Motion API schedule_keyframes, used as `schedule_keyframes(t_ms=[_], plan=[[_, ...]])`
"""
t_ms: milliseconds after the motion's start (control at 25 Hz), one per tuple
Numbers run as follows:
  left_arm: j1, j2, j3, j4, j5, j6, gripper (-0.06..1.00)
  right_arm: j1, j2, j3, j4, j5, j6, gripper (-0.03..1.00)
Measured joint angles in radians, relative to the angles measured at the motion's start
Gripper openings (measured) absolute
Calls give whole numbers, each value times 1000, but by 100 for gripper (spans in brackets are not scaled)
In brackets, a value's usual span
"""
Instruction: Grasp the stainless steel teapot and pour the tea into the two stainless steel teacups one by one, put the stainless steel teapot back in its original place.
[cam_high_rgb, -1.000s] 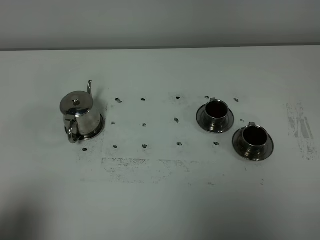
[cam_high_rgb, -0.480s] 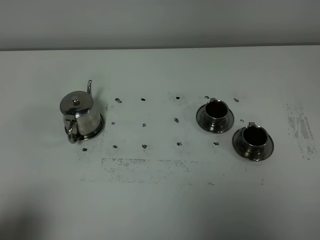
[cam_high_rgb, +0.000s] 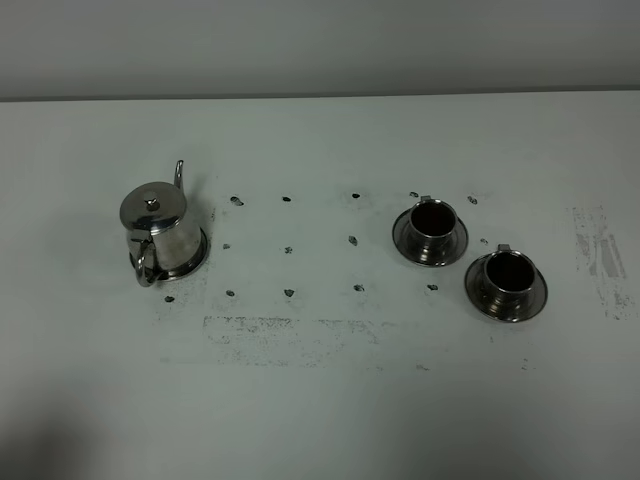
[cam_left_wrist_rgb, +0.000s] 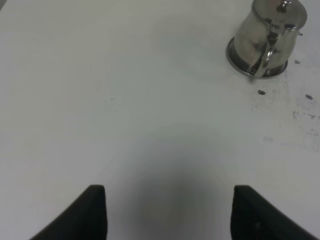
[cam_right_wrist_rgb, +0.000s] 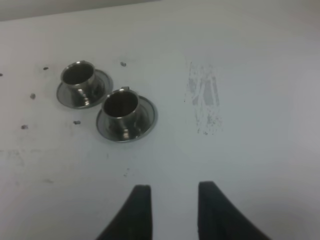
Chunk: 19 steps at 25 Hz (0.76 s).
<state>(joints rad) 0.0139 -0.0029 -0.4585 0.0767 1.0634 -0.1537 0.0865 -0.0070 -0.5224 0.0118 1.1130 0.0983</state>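
The stainless steel teapot (cam_high_rgb: 160, 232) stands upright on the left of the white table, with its spout to the back and its loop handle to the front. It also shows in the left wrist view (cam_left_wrist_rgb: 267, 37), far ahead of my left gripper (cam_left_wrist_rgb: 170, 212), which is open wide and empty. The two stainless steel teacups (cam_high_rgb: 432, 222) (cam_high_rgb: 506, 277) stand on their saucers at the right. Both cups show in the right wrist view (cam_right_wrist_rgb: 79, 79) (cam_right_wrist_rgb: 121, 106), well ahead of my right gripper (cam_right_wrist_rgb: 174, 212), whose fingers stand a little apart and empty. Neither gripper shows in the exterior high view.
Small dark marks (cam_high_rgb: 288, 250) dot the table between teapot and cups. A scuffed patch (cam_high_rgb: 290, 335) lies in front of them and another scuffed patch (cam_high_rgb: 600, 255) lies at the right. The table's back edge (cam_high_rgb: 320, 96) meets a grey wall.
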Motion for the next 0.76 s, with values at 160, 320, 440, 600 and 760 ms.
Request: schedule_keyframes(t_ms=[160,320,440,600,760], plan=[[0,0,0,0,0,1,53,0,0,0,0,0,0,22],[0,0,0,0,0,1,53,0,0,0,0,0,0,22],[0,0,0,0,0,1,53,0,0,0,0,0,1,22],[0,0,0,0,0,1,53,0,0,0,0,0,1,22],[0,0,0,0,0,1,53,0,0,0,0,0,1,22]])
